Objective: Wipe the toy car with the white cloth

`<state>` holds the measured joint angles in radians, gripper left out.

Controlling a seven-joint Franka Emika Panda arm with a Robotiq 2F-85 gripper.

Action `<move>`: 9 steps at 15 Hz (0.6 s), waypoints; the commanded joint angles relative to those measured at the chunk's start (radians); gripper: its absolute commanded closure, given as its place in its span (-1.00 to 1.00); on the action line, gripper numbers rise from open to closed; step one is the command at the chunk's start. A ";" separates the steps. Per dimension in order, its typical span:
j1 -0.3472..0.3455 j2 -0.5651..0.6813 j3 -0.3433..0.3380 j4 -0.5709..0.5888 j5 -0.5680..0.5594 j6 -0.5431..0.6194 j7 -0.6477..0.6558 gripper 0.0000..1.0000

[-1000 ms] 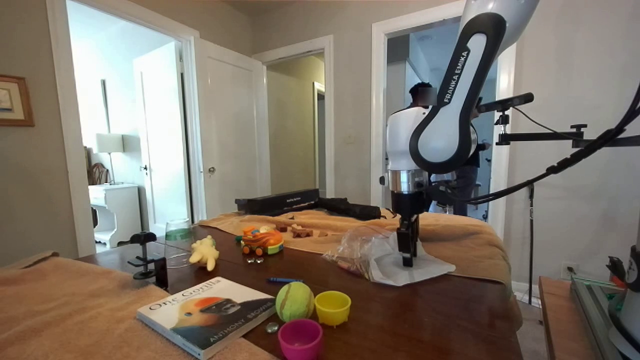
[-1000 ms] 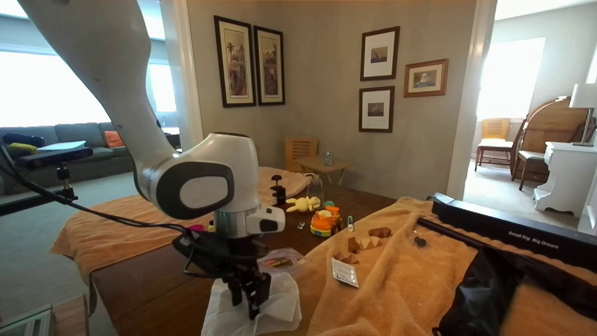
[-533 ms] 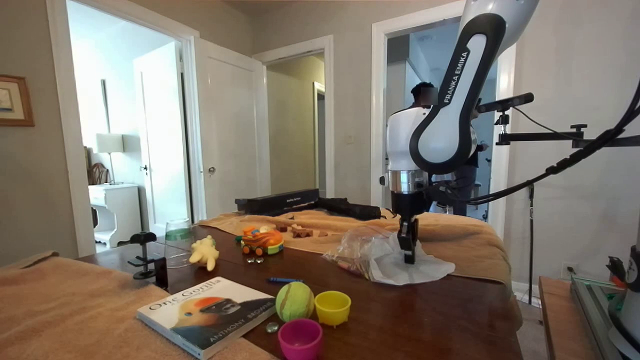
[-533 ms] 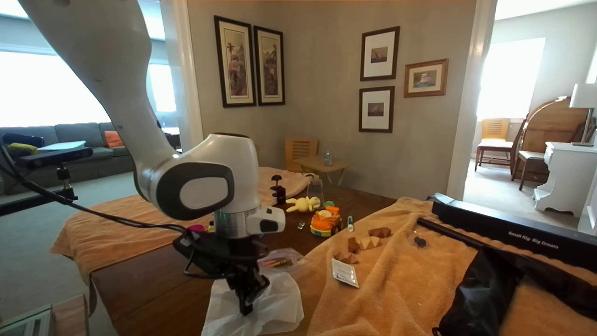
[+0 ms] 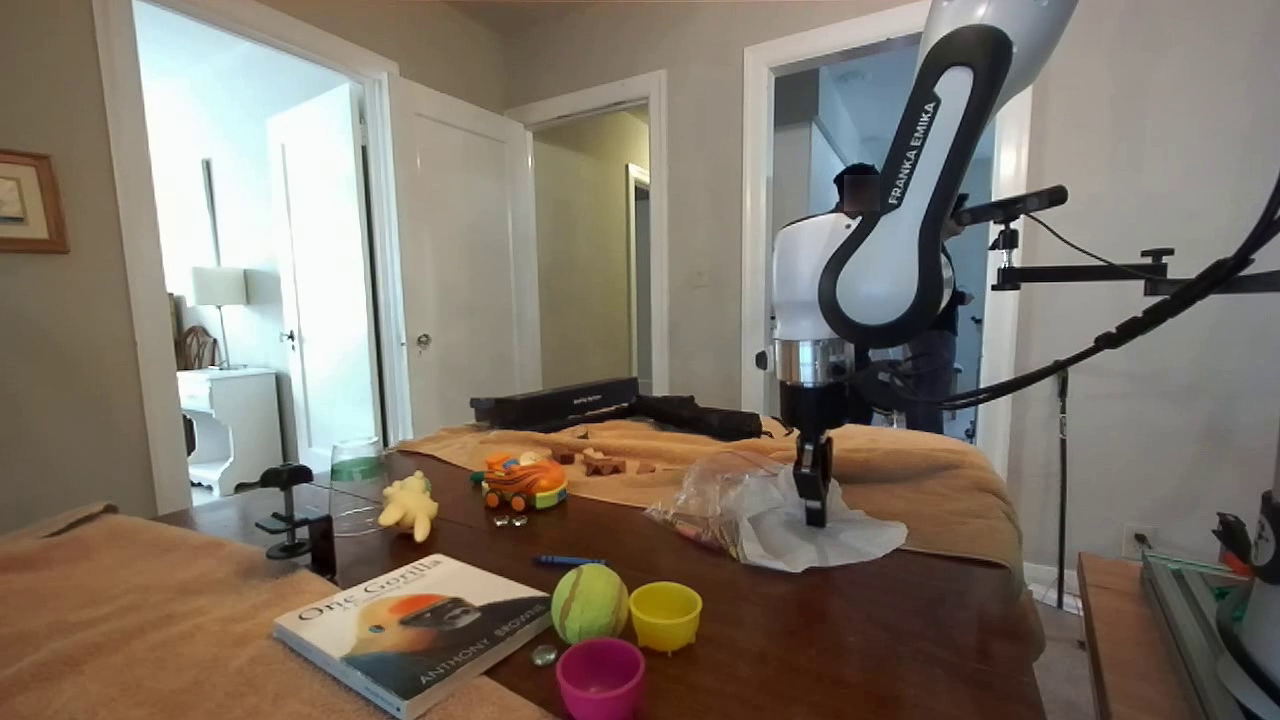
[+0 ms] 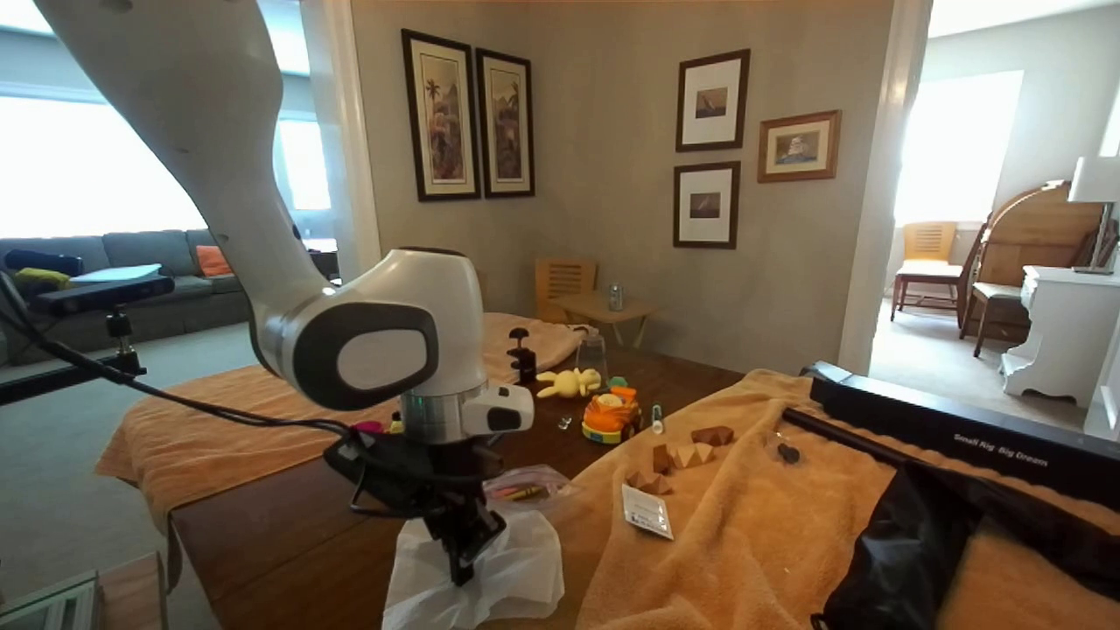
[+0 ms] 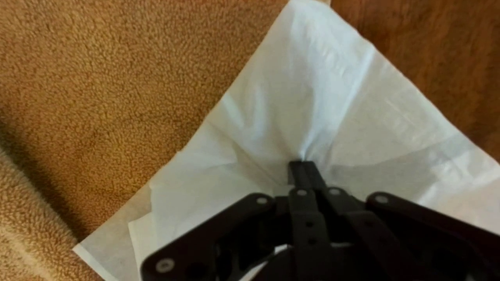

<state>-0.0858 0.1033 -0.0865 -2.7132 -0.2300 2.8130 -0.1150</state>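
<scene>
In an exterior view, right of centre, the claw point(image 5: 815, 520) is pointing down into the white cloth point(image 5: 855, 540). A clear bag point(image 5: 715, 500) is lying just beside the cloth, perhaps touching, so lifting might be dragging it along. Left of centre, the toy car point(image 5: 524, 482) is sitting well apart; wiping is not yet happening.

In an exterior view, the cloth is spreading at lower middle, and the toy car is standing just right of centre between a yellow doll point(image 6: 569, 382) and wooden blocks point(image 6: 693, 454); a trailing corner could be sweeping these aside.

In the wrist view, the claw's jaws are standing together with folds running into them, so it is probably pinching cloth. Hurried pulling could be slipping that small bite loose; heavy pressing could be rolling the toy car across the surface point(image 7: 441, 66).
</scene>
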 commanded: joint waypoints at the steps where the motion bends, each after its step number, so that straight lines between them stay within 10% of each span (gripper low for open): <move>1: 0.022 -0.108 0.029 -0.046 0.034 -0.088 -0.027 1.00; 9: 0.112 -0.380 0.096 -0.096 0.129 -0.392 -0.118 1.00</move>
<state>-0.0074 -0.1137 -0.0016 -2.7367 -0.1529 2.4943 -0.1790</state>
